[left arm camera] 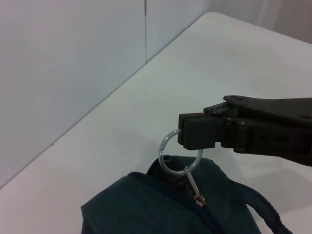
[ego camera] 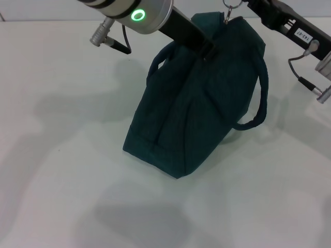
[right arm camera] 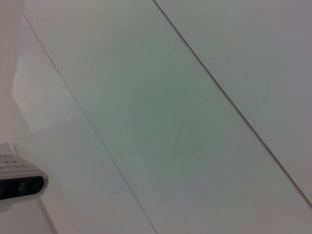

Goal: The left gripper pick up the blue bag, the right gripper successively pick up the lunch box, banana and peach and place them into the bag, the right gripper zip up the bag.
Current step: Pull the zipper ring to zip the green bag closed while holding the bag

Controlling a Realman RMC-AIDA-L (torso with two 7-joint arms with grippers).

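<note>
The right tool [left arm camera: 187, 132] is pressed together on the ring zip-pull [left arm camera: 179, 155], its black fingertips pinching the metal ring at the peak of the blue bag [ego camera: 199, 103]. In the left wrist view the ring stands up from the bag's upper end, with the small slider tab hanging below it against the teal fabric. The arm behind this tool comes in from the upper right edge of the head view (only its black links and a white label show there, with the ring [ego camera: 231, 6] at the very top edge).

The left tool [ego camera: 204, 49] reaches in from the upper left, its black body lying along the top seam of the bag; its fingers are buried in the fabric fold, so it cannot be told whether they are spread or clamped. Behind it the silver arm shows a green light ring [ego camera: 138, 15].

The bag stands on the white worktop [ego camera: 62, 170], near the middle, leaning with its base toward the robot and its peak held up near the tools. Its top looks closed. One padded handle [ego camera: 261, 93] loops down on the right side, another [ego camera: 158, 62] arches on the left.

The right wrist view shows only pale panels and a small grey device.
</note>
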